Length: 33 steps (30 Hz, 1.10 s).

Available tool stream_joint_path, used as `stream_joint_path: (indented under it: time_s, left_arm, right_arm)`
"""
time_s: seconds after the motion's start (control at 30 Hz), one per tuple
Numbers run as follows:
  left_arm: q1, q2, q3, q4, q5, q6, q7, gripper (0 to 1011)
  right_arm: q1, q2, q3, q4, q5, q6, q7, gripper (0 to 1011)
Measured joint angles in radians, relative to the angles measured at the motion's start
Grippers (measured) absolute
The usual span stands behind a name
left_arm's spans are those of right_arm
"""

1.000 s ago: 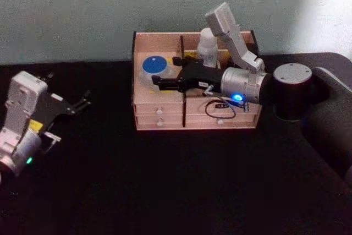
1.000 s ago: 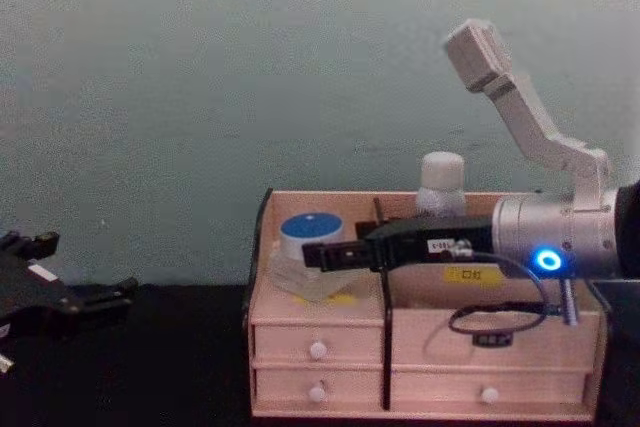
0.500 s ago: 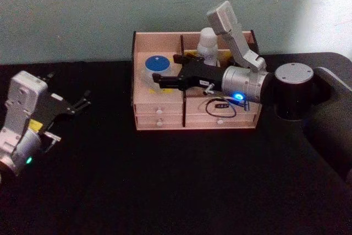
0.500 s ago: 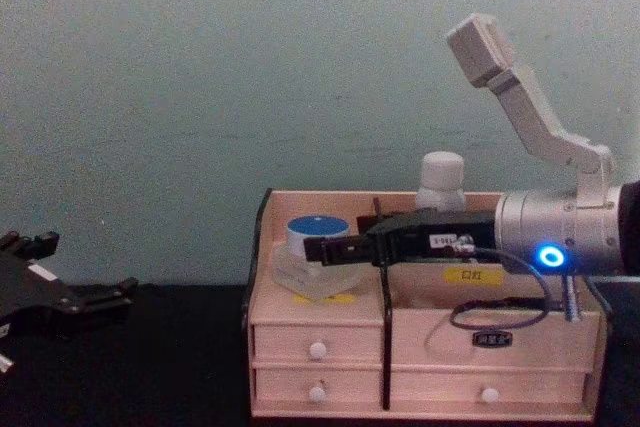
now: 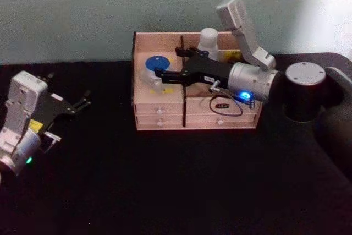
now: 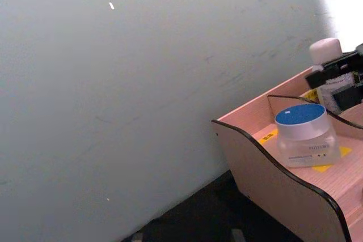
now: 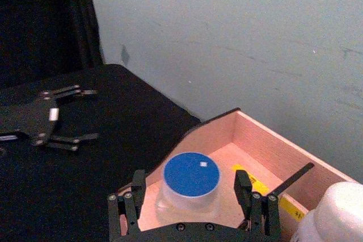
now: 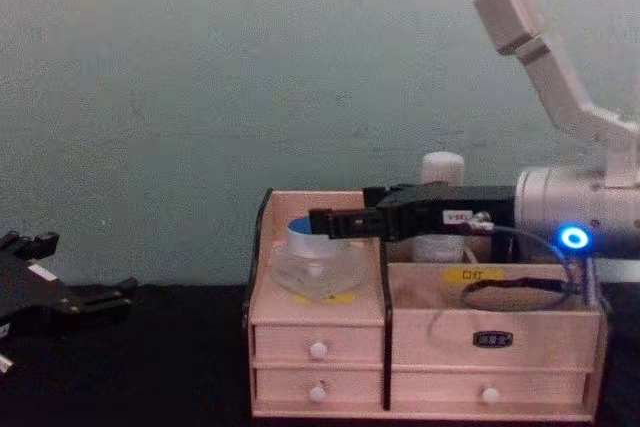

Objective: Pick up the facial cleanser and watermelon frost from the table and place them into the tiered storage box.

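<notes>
Since the earlier frames the right gripper has lifted and drawn back a little toward the right, so its black fingers now sit above the rim of the clear, squat glass jar with the round blue lid instead of level with its sides. Its jaws are spread apart and hold nothing; in the right wrist view the two fingertips stand on either side of the jar with a gap to each, and the gripper hangs just above it. The jar rests upright on a yellow label in the left-hand top compartment of the pale pink wooden tiered storage box with dark edges and white-knobbed drawers. In the chest view the jar sits just behind the box's front lip.

Behind the dark centre divider, in the right-hand back compartment, stands a white plastic bottle with a rounded white cap; the right arm crosses in front of it, so its lower part is hidden, and it seems to stand upright.

Above the black table, well apart from the box, the left gripper is held still at the left edge, its black fingers spread and empty.
</notes>
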Motion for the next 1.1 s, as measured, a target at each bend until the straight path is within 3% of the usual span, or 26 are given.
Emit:
stream_joint_path:
  time_s: [0.17,0.47,0.57,0.6,0.67,0.83,0.9,1.0,1.03,1.1]
  left_arm:
    - [0.0,0.0,0.0,0.0,0.0,0.0,0.0,1001]
    - [0.0,0.0,0.0,0.0,0.0,0.0,0.0,1001]
    - [0.0,0.0,0.0,0.0,0.0,0.0,0.0,1001]
    - [0.0,0.0,0.0,0.0,0.0,0.0,0.0,1001]
    - [0.0,0.0,0.0,0.0,0.0,0.0,0.0,1001]
    - [0.0,0.0,0.0,0.0,0.0,0.0,0.0,1001]
    - [0.0,0.0,0.0,0.0,0.0,0.0,0.0,1001]
    - [0.0,0.0,0.0,0.0,0.0,0.0,0.0,1001]
    - [0.0,0.0,0.0,0.0,0.0,0.0,0.0,1001]
    - [0.0,0.0,0.0,0.0,0.0,0.0,0.0,1001]
  right_arm:
    - [-0.045,0.05,0.004,-0.098,0.014,0.01,0.009,1000]
    - [-0.178,0.2,0.033,-0.299,0.067,0.03,0.02,1000]
    - [-0.241,0.266,0.056,-0.373,0.085,0.035,0.004,1000]
    - [-0.241,0.266,0.056,-0.373,0.085,0.035,0.004,1000]
    - [-0.296,0.315,0.082,-0.426,0.097,0.036,-0.028,1000]
    - [-0.386,0.379,0.144,-0.502,0.1,0.037,-0.111,1000]
    - [-0.415,0.393,0.169,-0.522,0.099,0.04,-0.146,1000]
    - [-0.479,0.409,0.237,-0.554,0.09,0.047,-0.247,1000]
    - [-0.479,0.409,0.237,-0.554,0.09,0.047,-0.247,1000]
    - [-0.523,0.401,0.29,-0.567,0.073,0.05,-0.348,1000]
